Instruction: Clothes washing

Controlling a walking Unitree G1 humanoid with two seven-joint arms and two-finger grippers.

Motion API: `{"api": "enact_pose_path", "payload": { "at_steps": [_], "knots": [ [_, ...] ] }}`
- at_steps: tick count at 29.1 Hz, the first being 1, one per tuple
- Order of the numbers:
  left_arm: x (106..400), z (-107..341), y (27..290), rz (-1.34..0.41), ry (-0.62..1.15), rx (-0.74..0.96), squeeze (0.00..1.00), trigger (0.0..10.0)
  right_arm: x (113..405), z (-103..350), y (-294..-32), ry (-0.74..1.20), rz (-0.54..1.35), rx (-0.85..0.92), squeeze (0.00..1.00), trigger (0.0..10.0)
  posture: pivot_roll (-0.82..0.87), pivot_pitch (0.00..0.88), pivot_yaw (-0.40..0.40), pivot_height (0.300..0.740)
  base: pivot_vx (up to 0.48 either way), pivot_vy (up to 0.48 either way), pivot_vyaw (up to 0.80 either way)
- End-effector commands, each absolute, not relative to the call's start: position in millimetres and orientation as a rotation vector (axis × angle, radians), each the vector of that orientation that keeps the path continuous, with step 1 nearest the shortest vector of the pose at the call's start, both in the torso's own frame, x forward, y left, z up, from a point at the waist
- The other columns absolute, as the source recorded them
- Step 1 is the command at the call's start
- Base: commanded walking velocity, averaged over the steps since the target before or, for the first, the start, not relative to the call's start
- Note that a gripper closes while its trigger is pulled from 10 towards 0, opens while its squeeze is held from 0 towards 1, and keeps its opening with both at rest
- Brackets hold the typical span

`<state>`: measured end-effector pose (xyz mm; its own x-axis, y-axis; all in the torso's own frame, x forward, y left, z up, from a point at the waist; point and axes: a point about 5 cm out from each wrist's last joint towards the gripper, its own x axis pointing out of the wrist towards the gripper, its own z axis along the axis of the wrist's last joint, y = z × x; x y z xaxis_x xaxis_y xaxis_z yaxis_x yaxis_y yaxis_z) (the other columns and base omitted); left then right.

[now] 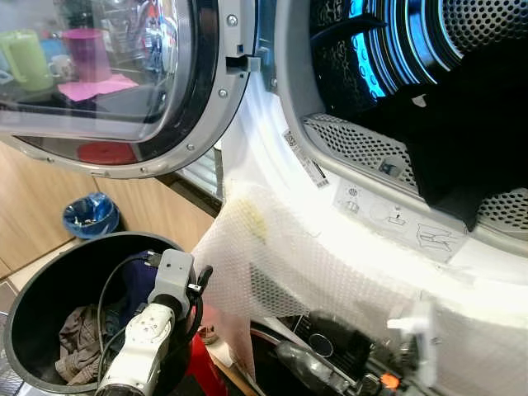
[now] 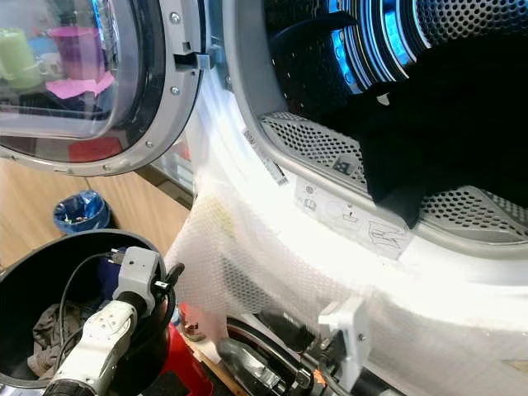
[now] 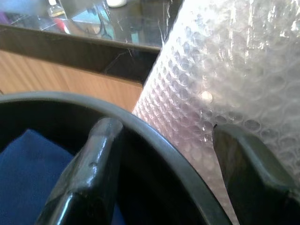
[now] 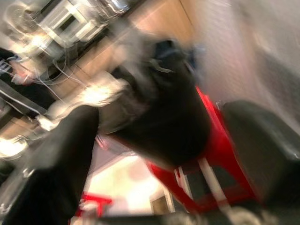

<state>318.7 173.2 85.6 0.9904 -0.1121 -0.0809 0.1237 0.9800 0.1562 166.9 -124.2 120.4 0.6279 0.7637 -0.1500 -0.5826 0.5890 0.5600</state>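
The washer's drum (image 1: 355,140) stands open, and a dark garment (image 1: 462,157) lies inside it, drooping over the perforated rim. At lower left a black bucket (image 1: 49,280) holds a grey-brown cloth (image 1: 78,342) and a blue cloth (image 1: 140,280). My left arm (image 1: 153,326) reaches over the bucket's near side. In the left wrist view my left gripper (image 3: 166,133) is open, its fingers (image 3: 101,140) astride the bucket's rim (image 3: 154,140) with nothing held. My right gripper (image 4: 164,117) is open too, in a blurred view of the bucket (image 4: 164,117) from low down.
Bubble wrap (image 1: 289,256) drapes down the washer's front beside the bucket. The round glass door (image 1: 107,74) is swung open to the left. A small blue bin (image 1: 89,214) sits on the floor by wooden panels. The bucket rests on a red stool (image 4: 220,154).
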Motion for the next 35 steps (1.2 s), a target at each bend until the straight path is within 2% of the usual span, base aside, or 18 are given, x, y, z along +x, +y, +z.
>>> {"api": "enact_pose_path", "payload": {
  "at_steps": [1, 2, 3, 6, 9, 12, 14, 17, 20, 23, 25, 29, 30, 31, 32, 33, 35],
  "knots": [
    [316.4, 85.4, 176.3, -0.118, 0.079, 0.153, 0.00, 10.0, 171.9, 100.1, -132.5, 0.426, 0.717, 0.490, 0.00, 10.0, 0.11, 0.127, -0.075, 0.740, 0.000, 0.000, 0.00],
    [315.8, 86.0, 177.0, -0.118, 0.077, 0.154, 0.00, 10.0, 174.7, 88.3, -137.2, 0.447, 0.657, 0.499, 0.00, 10.0, 0.11, 0.127, -0.073, 0.740, 0.000, 0.000, 0.00],
    [314.2, 88.2, 178.4, -0.121, 0.068, 0.159, 0.00, 10.0, 179.5, 60.3, -149.5, 0.490, 0.510, 0.533, 0.00, 10.0, 0.11, 0.127, -0.075, 0.740, 0.000, 0.000, 0.00],
    [312.3, 91.9, 179.9, -0.129, 0.057, 0.175, 0.00, 10.0, 178.7, 21.8, -161.6, 0.561, 0.356, 0.508, 0.00, 10.0, 0.13, 0.128, -0.075, 0.740, 0.000, 0.000, 0.00],
    [309.7, 103.8, 186.0, -0.128, 0.026, 0.198, 0.00, 10.0, 168.4, -29.6, -177.3, 0.686, 0.145, 0.475, 0.00, 10.0, 0.15, 0.127, -0.069, 0.740, 0.000, 0.000, 0.00],
    [307.7, 119.3, 194.4, -0.102, -0.021, 0.207, 0.00, 10.0, 156.1, -57.5, -186.9, 0.771, -0.013, 0.497, 0.00, 10.0, 0.17, 0.126, -0.066, 0.740, 0.000, 0.000, 0.00],
    [306.2, 128.8, 199.0, -0.087, -0.049, 0.222, 0.00, 10.0, 150.4, -66.9, -190.3, 0.815, -0.056, 0.437, 0.00, 10.0, 0.18, 0.127, -0.062, 0.740, 0.000, 0.000, 0.00],
    [304.9, 140.4, 205.4, -0.061, -0.074, 0.219, 0.00, 10.0, 146.7, -76.8, -193.2, 0.838, -0.146, 0.504, 0.00, 10.0, 0.20, 0.126, -0.061, 0.740, 0.000, 0.000, 0.00],
    [306.1, 149.3, 211.9, -0.037, -0.050, 0.193, 0.00, 10.0, 138.9, -88.9, -202.7, 0.890, -0.281, 0.477, 0.00, 10.0, 0.23, 0.130, -0.060, 0.740, 0.000, 0.000, 0.00],
    [308.2, 153.7, 218.5, -0.033, 0.036, 0.184, 0.00, 10.0, 127.4, -98.8, -206.1, 0.978, -0.381, 0.414, 0.00, 10.0, 0.25, 0.133, -0.062, 0.740, 0.000, 0.000, 0.00],
    [306.1, 149.3, 232.6, 0.021, 0.219, 0.160, 0.00, 10.0, 121.1, -103.6, -202.9, 1.032, -0.420, 0.366, 0.00, 10.0, 0.26, 0.134, -0.060, 0.740, 0.000, 0.000, 0.00],
    [302.5, 154.1, 254.3, 0.089, 0.266, 0.218, 0.00, 10.0, 122.7, -104.8, -197.4, 1.032, -0.434, 0.379, 0.00, 10.0, 0.29, 0.136, -0.051, 0.740, 0.000, 0.000, 0.00],
    [302.2, 155.0, 261.2, 0.116, 0.266, 0.226, 0.13, 10.0, 124.2, -104.7, -195.3, 1.027, -0.431, 0.387, 0.00, 10.0, 0.30, 0.135, -0.048, 0.740, 0.000, 0.000, 0.00],
    [301.8, 154.8, 267.3, 0.143, 0.272, 0.221, 1.00, 10.0, 126.1, -104.5, -193.4, 1.020, -0.424, 0.387, 0.08, 10.0, 0.30, 0.134, -0.046, 0.740, 0.000, 0.000, 0.00],
    [301.3, 154.4, 272.6, 0.170, 0.281, 0.213, 1.00, 10.0, 127.9, -104.3, -191.7, 1.014, -0.417, 0.384, 0.76, 10.0, 0.30, 0.134, -0.046, 0.740, 0.000, 0.000, 0.00],
    [302.4, 153.0, 273.7, 0.169, 0.277, 0.197, 1.00, 10.0, 128.2, -104.3, -191.1, 1.017, -0.414, 0.373, 1.00, 10.0, 0.30, 0.125, -0.046, 0.740, 0.000, 0.000, 0.00],
    [306.5, 150.3, 272.4, 0.146, 0.282, 0.145, 1.00, 10.0, 129.4, -104.5, -189.2, 1.024, -0.411, 0.359, 1.00, 10.0, 0.30, 0.118, -0.044, 0.740, 0.000, 0.000, 0.00]
  ]
}}
